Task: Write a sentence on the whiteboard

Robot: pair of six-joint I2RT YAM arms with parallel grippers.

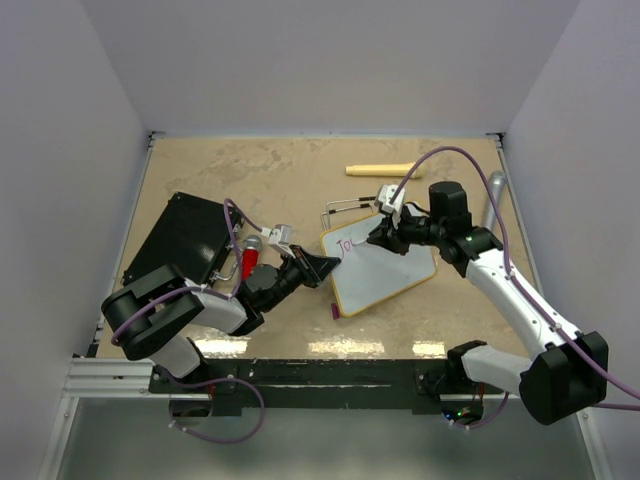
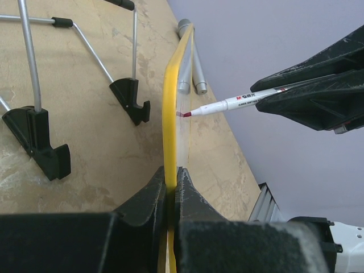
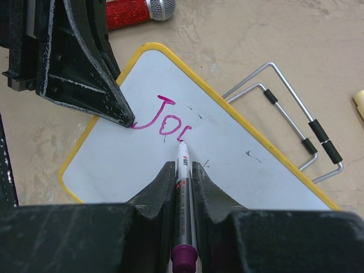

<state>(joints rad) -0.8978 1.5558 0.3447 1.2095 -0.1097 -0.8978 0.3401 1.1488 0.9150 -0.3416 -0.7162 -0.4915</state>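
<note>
The whiteboard (image 1: 385, 272), white with a yellow rim, lies tilted at the table's middle. My left gripper (image 1: 322, 268) is shut on its left rim; in the left wrist view the yellow edge (image 2: 172, 114) sits between the jaws. My right gripper (image 1: 383, 233) is shut on a white marker (image 3: 183, 187) with a purple end cap. The marker's tip touches the board (image 3: 227, 165) at the end of the pink letters "Jo" and a partial stroke (image 3: 162, 116), the start of the sentence. The marker also shows in the left wrist view (image 2: 227, 104).
A black flat case (image 1: 180, 240) lies at the left. A red glittery microphone (image 1: 250, 258) lies beside the left arm. A wire stand (image 1: 350, 207) lies behind the board. A pale yellow stick (image 1: 383, 170) and a grey cylinder (image 1: 493, 195) lie at the back right.
</note>
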